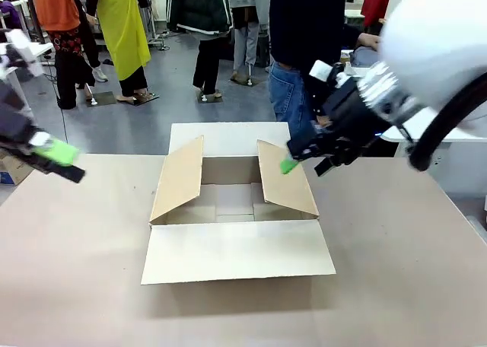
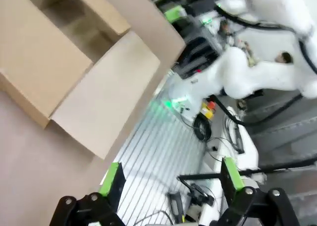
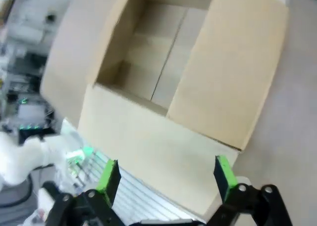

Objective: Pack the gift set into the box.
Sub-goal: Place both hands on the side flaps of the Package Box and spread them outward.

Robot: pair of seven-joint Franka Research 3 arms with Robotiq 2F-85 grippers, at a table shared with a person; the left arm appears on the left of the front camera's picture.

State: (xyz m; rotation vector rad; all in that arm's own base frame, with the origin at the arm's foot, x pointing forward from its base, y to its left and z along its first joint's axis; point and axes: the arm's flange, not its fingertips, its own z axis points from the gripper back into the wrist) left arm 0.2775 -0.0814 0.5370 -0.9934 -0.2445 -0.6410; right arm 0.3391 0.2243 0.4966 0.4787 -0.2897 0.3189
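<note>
Steer right gripper, fingers spread and empty, clear of the right flap of the cardboard carton; left gripper, likewise spread, left of carton.

Brown cardboard box sits mid-table — all four flaps open, inside bare.

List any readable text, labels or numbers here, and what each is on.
None readable.
The cardboard box is plain on every flap and side shown.
The control gear in the left wrist view may carry markings, but it is too blurred to tell.
</note>
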